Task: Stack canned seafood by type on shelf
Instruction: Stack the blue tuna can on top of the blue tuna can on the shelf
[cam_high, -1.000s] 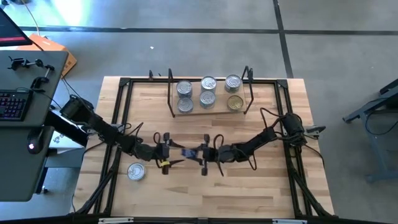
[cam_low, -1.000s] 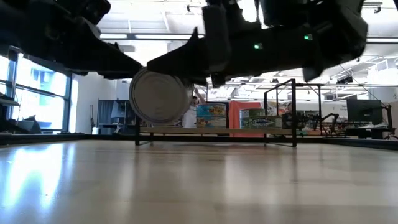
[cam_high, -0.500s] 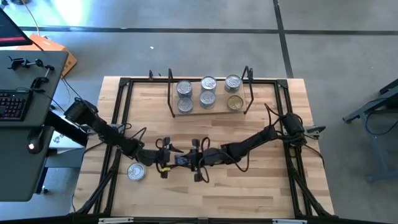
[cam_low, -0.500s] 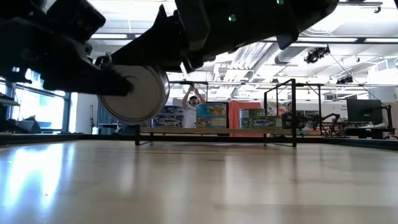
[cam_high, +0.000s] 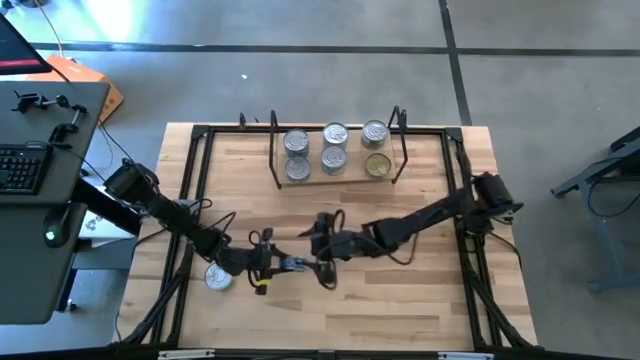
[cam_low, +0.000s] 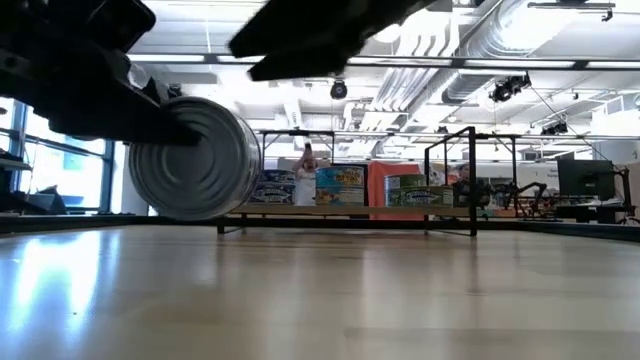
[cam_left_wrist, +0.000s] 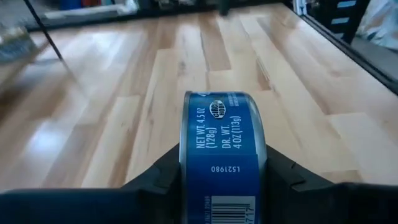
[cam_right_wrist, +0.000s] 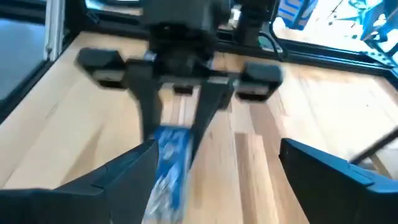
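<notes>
Wooden tabletop (cam_high: 400, 290): blue tin (cam_left_wrist: 222, 149) on edge, axis horizontal, clamped by left end effector (cam_left_wrist: 221, 180); right end effector (cam_right_wrist: 211, 168) spread wide.

Foreground: right gripper (cam_right_wrist: 214, 180) fingers spread wide, lower corners.
Centre: left gripper (cam_right_wrist: 177, 140) clamps blue tin (cam_right_wrist: 169, 167), tin on edge.
Background: wood table (cam_right_wrist: 261, 155), black frame.

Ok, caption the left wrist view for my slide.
Left gripper clamps a blue-labelled tin on edge above the wooden tabletop.
</notes>
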